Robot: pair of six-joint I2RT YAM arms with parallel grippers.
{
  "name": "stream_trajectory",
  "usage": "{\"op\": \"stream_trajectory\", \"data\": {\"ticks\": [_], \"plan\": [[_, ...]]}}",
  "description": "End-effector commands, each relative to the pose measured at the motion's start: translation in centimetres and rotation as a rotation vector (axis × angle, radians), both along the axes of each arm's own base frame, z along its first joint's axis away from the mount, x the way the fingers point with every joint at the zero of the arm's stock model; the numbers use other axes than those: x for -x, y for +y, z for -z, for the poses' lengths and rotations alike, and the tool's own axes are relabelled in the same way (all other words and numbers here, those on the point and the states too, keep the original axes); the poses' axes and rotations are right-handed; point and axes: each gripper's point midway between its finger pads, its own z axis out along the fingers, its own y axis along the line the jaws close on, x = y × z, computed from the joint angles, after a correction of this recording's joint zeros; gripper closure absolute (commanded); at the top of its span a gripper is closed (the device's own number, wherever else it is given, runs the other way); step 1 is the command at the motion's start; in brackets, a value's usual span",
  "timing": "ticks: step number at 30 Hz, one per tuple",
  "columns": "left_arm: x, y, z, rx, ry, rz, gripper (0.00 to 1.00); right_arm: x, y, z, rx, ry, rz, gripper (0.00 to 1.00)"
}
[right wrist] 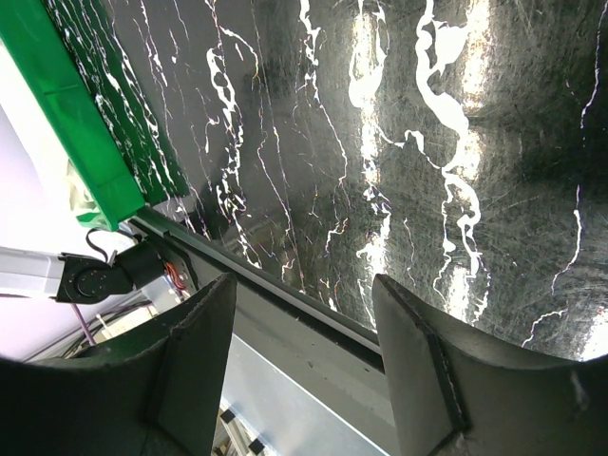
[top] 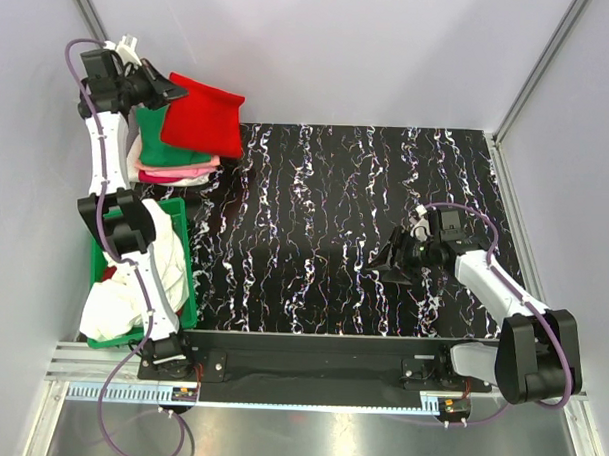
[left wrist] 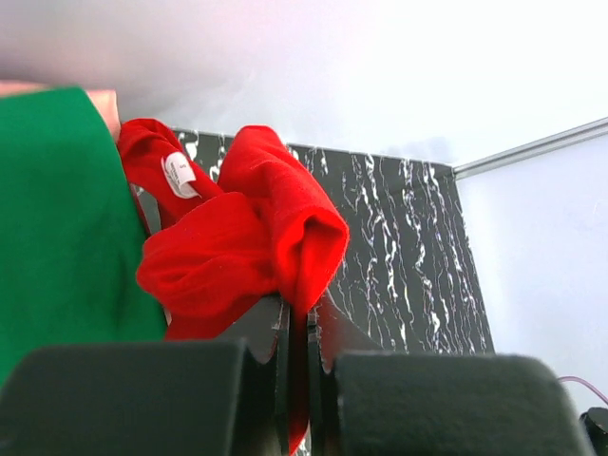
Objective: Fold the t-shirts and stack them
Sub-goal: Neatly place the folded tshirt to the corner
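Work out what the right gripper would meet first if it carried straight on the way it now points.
Probably the bare black marbled table, toward its near edge; the open right gripper holds nothing, though depth is unclear.

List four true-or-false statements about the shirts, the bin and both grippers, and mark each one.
1. The left gripper is pinching the red t-shirt. True.
2. The right gripper holds a pink shirt. False: it is open and empty above the table.
3. The red t-shirt lies on top of the green t-shirt in the pile. True.
4. The green bin has nothing in it. False: white cloth fills it.
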Motion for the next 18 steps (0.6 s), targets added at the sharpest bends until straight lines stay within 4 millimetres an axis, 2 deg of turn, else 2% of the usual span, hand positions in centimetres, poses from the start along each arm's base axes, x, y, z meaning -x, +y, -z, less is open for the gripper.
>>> {"op": "stream_trajectory", "data": {"ticks": [1,7,9,18], "plan": [[1.4,0.4,-6.3,-0.022,-0.163,0.005,1.00,-0.4,0.1,0.0,0.006,-0.036,-0.016,0.34],[1.1,2.4,-5.7,-0.021,-0.151,-0.037,1.00,-0.6,0.2,0.3,0.005,-0.026,-0.020,0.34],[1.0,3.7,-5.6,-0.031,-0.149,-0.073,1.00,-0.7,0.2,0.4,0.005,-0.023,-0.019,0.34],[1.7,5.9,-6.6,-0.021,-0.171,-0.110,1.00,-0.8,0.3,0.8,0.003,-0.012,-0.022,0.34]]}}
